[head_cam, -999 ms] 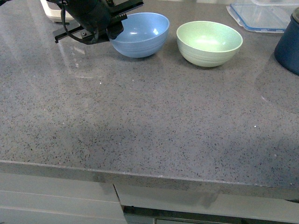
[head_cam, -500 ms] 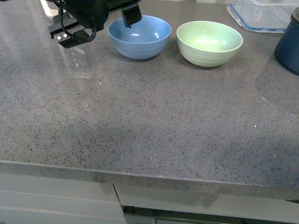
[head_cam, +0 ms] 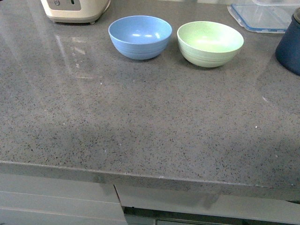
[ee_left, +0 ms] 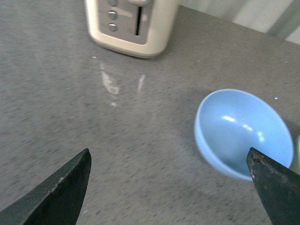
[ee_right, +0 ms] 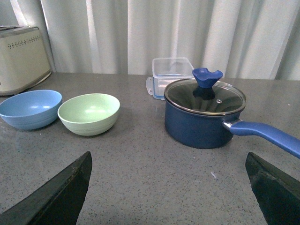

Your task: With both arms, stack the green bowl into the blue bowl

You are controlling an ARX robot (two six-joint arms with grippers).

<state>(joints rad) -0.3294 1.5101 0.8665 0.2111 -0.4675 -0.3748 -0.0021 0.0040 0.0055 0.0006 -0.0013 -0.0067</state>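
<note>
The blue bowl (head_cam: 140,36) and the green bowl (head_cam: 210,43) stand upright side by side at the back of the grey counter, a small gap between them, both empty. Neither arm shows in the front view. In the left wrist view my left gripper (ee_left: 171,187) hangs open above the counter, with the blue bowl (ee_left: 243,132) just inside one fingertip. My right gripper (ee_right: 168,187) is open over bare counter, well short of the green bowl (ee_right: 89,114) and the blue bowl (ee_right: 30,108).
A cream toaster (head_cam: 75,10) stands at the back left beside the blue bowl. A dark navy lidded pot (ee_right: 204,112) with a long handle sits to the right of the green bowl, a clear lidded container (head_cam: 262,16) behind it. The counter's front edge (head_cam: 150,180) runs below.
My left arm, which stood beside the blue bowl a second ago, has pulled back out of the front view. The bowls have not moved.
</note>
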